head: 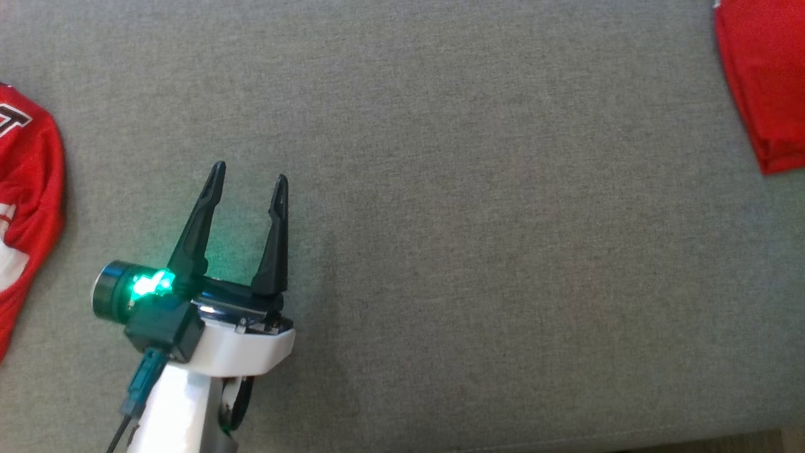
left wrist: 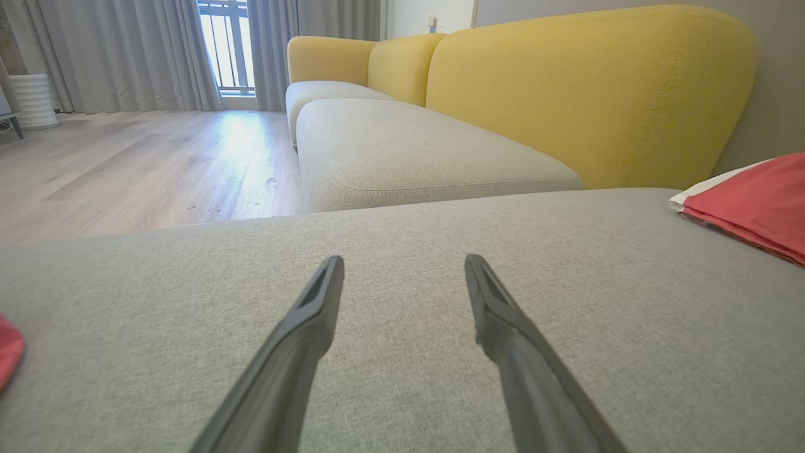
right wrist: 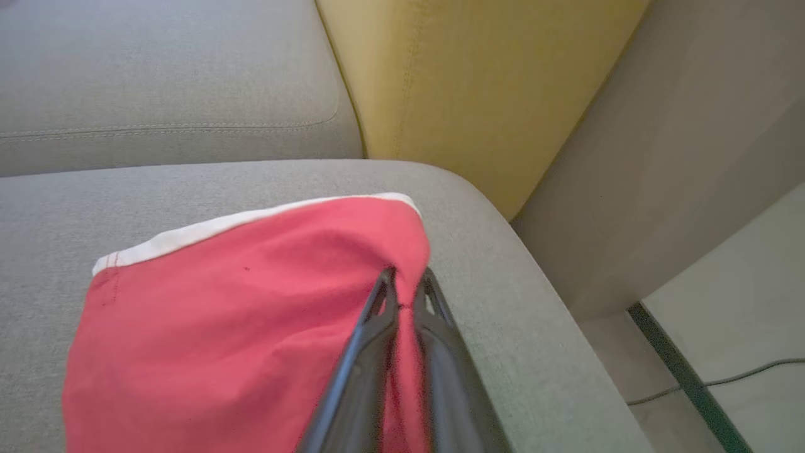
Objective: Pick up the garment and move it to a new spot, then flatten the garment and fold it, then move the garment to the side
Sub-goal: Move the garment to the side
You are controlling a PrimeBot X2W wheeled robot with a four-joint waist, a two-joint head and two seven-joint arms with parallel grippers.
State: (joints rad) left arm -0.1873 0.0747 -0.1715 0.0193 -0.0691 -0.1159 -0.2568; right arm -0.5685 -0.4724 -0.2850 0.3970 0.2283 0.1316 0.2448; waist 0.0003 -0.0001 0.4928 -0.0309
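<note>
Head view gives us the order across the grey cushion [head: 471, 283]. At the cushion's left edge lies a red shirt with white lettering [head: 28, 201], which we take for a separate piece. Over the cushion's left half hangs the left gripper [head: 250, 172], its fingers spread wide and holding nothing. At the cushion's far right corner lies the garment [head: 758, 82], red with a white band, apparently in layers. There the right gripper [right wrist: 409, 273] has its fingers pinched nearly together on a small ridge of the red cloth, close to one edge of the garment.

Three things could go wrong. The pinch looks shallow, so a lift may draw up the top layer alone and leave the rest on the cushion, or the cloth may slip free. The garment sits near the cushion's rounded corner, so a pull toward that side could drag it over onto the floor [right wrist: 742, 296]. And the left gripper is well apart from the garment, so we judge it cannot support the hanging cloth.
</note>
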